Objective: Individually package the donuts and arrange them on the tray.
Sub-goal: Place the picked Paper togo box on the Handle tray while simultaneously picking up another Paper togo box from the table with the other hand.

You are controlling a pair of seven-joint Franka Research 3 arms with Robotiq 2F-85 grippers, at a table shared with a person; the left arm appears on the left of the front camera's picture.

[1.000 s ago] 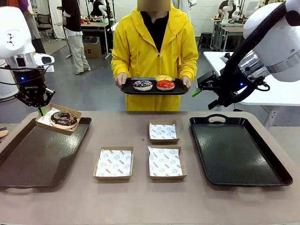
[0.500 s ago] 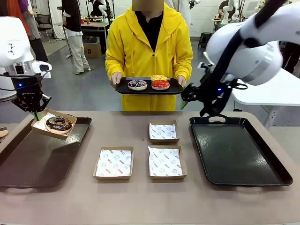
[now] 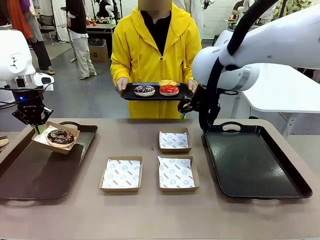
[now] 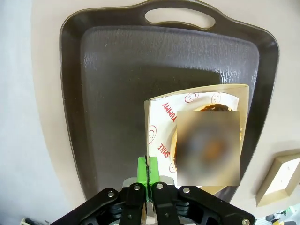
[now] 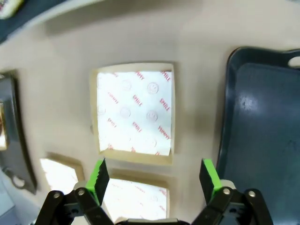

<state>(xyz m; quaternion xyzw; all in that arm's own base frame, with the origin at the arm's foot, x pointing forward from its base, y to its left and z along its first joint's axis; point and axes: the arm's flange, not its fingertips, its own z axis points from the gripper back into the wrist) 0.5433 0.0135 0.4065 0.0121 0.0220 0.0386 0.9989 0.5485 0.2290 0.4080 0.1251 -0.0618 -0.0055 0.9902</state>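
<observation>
Donuts (image 3: 169, 90) come in two lots. Over the far end of the big brown tray (image 3: 40, 175) at nine o'clock, the left gripper (image 3: 38, 128) is clamped on the corner of a tilted box (image 3: 51, 132) carrying the chocolate donut (image 3: 60, 137). At twelve o'clock a person's small tray (image 3: 131, 93) bears three. The right gripper (image 3: 183, 111) hangs wide open above another box (image 3: 174, 140).

Left tool (image 4: 147, 169) pinched closed, pointing straight down; right tool (image 5: 153, 174) spread wide, also pointing down.

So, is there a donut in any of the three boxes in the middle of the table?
No, the far box, the near left box and the near right box hold only printed paper.
</observation>
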